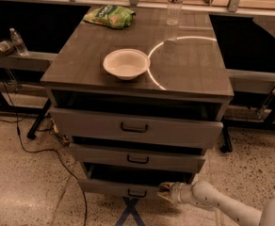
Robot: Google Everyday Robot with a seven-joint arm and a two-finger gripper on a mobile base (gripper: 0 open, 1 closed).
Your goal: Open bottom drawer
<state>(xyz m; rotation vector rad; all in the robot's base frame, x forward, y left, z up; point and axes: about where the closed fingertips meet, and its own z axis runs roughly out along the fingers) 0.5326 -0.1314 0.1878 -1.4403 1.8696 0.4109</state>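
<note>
The bottom drawer (114,188) is the narrowest grey wood-grain front at the foot of the cabinet, with a small black bar handle (137,193). It stands pulled out a little, with a dark gap above its front. My gripper (165,192) reaches in from the lower right on a white arm (217,204). It sits at the right end of the bottom drawer front, just right of the handle.
The top drawer (135,127) and middle drawer (137,158) also stand pulled out. A white bowl (125,63), a green bag (110,16) and a water bottle (175,4) sit on the cabinet top. Black cables (43,149) run across the floor at left. Blue tape (130,213) marks the floor.
</note>
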